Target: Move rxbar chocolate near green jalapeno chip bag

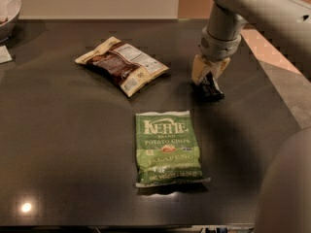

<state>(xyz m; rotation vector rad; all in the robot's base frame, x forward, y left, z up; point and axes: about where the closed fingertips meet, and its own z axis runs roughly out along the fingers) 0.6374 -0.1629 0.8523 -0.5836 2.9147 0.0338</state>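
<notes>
Gripper: the gripper (209,76) hangs low over the far right part of the table (58,144), near the right edge.
Jaws: the two pale jaws are closed on the top of the rxbar chocolate (212,90).
Rxbar chocolate: a small dark bar, tilted, sticking out below the jaws. Its top end is hidden between them. Its low end is at the table top, but I cannot tell if it touches. Its lettering is too small to read.
Green jalapeno chip bag: the green jalapeno chip bag (168,148) lies flat in the middle of the table, closer to the near edge. It is in front of the bar and a bit to the left, not touching it.
Brown-and-cream chip bag: the brown-and-cream chip bag (122,64) lies flat and turned at a slant, toward the far edge, left of the gripper. It is apart from the green bag.
Arm: the grey arm (252,8) comes in from the top right corner, and most of it is cut off.
Robot body: a big grey round shape (286,188) hides the near right corner of the table.
Bowl: a bowl (8,11) sits at the far left corner, only partly in view.
Shine: a small bright spot (25,207) glows near the near left corner.
</notes>
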